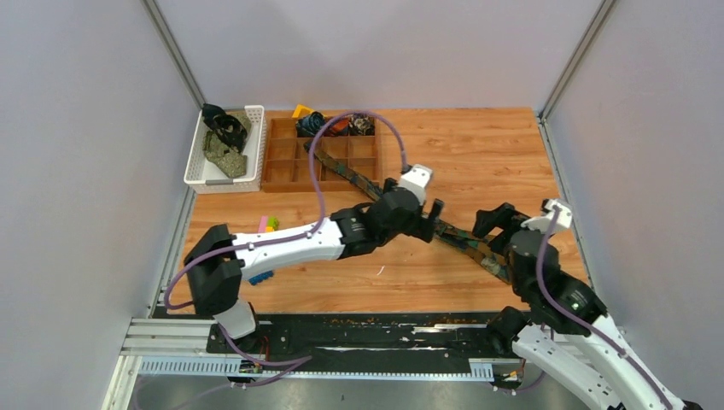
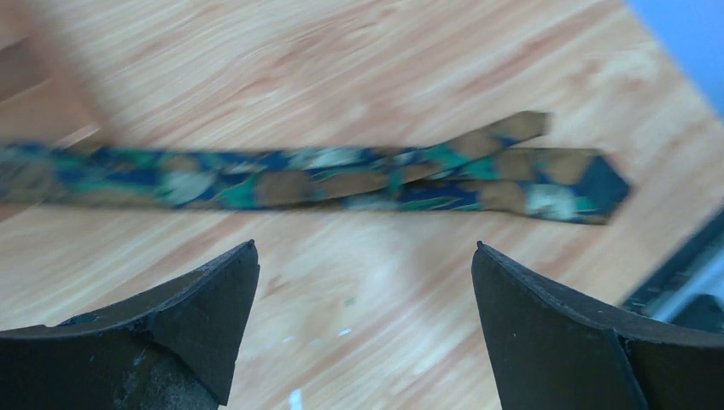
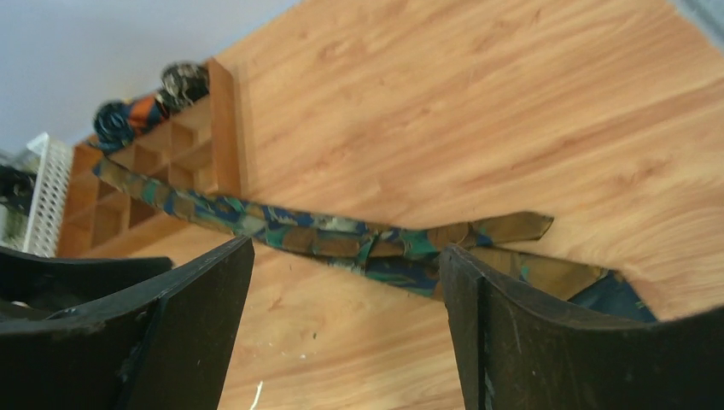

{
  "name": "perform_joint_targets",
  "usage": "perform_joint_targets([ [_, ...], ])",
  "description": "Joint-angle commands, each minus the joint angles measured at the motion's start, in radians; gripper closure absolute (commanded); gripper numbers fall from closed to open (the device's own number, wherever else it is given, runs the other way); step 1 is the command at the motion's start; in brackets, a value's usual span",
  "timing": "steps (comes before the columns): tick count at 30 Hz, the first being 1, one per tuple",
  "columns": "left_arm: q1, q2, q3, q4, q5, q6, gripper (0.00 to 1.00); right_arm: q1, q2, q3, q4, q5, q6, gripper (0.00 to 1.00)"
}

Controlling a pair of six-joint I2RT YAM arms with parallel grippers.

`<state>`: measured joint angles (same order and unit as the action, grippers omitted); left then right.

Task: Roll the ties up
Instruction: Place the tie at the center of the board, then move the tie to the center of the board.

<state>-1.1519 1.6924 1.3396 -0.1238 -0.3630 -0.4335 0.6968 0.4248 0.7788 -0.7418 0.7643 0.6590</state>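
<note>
Left gripper [image 2: 365, 329]: fingers apart, holding nothing, poised over patterned tie [image 2: 256, 179]. Right gripper [image 3: 346, 333]: fingers apart, holding nothing, near the tie's folded pointed end. Patterned tie: flat on wooden table [image 1: 478, 145], stretched diagonally from divided wooden tray [image 1: 286, 162] toward right arm. Rolled ties [image 1: 337, 125] in tray's far compartments; others heaped in white basket [image 1: 220, 183].

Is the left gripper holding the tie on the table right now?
No, the left gripper is open and empty, and the patterned tie lies on the table beyond it.
</note>
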Motion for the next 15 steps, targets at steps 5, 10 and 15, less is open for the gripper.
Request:
perform_joint_targets([
  [5, 0.216, -0.210, -0.418, 0.157, -0.057, -0.108, 0.00, -0.003, 0.130, -0.172, 0.200, -0.184, 0.121, 0.17],
  [10, 0.337, -0.237, -0.558, 0.328, 0.075, -0.141, 0.00, -0.006, 0.276, -0.168, 0.190, -0.237, 0.119, 0.15],
  [15, 0.411, -0.168, -0.593, 0.442, 0.147, -0.158, 0.01, -0.030, 0.316, -0.215, 0.217, -0.329, 0.127, 0.15],
])
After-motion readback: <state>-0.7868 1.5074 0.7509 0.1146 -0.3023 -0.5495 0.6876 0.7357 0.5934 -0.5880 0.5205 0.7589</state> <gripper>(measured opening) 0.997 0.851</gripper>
